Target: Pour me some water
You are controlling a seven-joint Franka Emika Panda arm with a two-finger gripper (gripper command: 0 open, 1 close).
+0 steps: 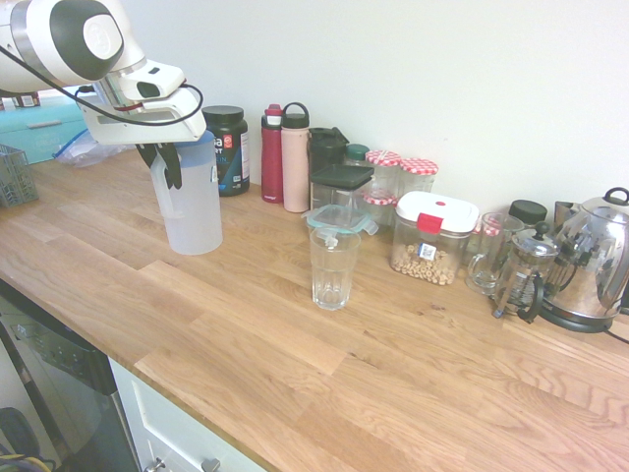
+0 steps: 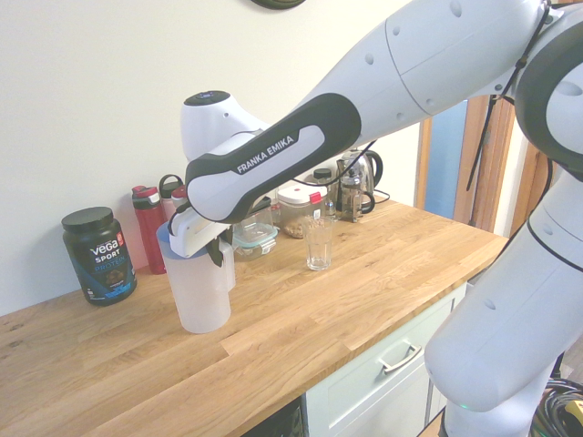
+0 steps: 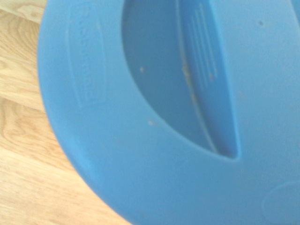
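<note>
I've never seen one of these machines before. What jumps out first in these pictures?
The big white robot arm reaches over a wooden kitchen counter, its gripper shut on the handle of a tall frosted pitcher with a blue lid. An empty-looking drinking glass stands apart from the pitcher, nearer the middle of the counter. Along the wall runs a row of bottles, jars and a shiny steel kettle.

The pitcher's blue lid (image 3: 164,131) overfilled the wrist view, blurred and cut off on three sides, its moulded lettering unreadable. The arm hid the pitcher's (image 1: 195,206) top in both exterior views. Any water inside could not be made out through the frosted wall. Behind the pitcher, the black tub (image 1: 228,147) stood partly covered.
</note>
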